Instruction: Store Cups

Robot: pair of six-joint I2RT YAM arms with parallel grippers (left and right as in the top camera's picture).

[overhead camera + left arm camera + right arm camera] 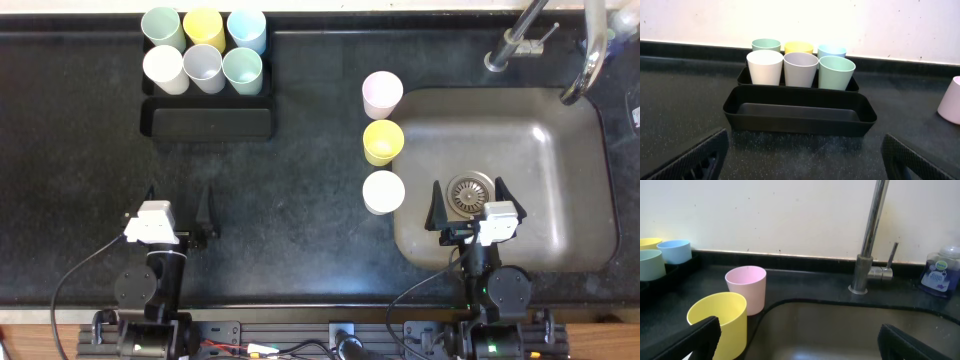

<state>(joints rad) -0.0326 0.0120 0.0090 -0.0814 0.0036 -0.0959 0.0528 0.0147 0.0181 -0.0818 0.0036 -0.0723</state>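
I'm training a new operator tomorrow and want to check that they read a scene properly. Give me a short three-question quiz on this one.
1. True or false: the front tray holds no cups.
2. How many cups stand in the back tray?
3. Which cup beside the sink stands nearest the tap? A white, B pink, C yellow.

Key: 1 true; 2 six; 3 B, the pink cup.
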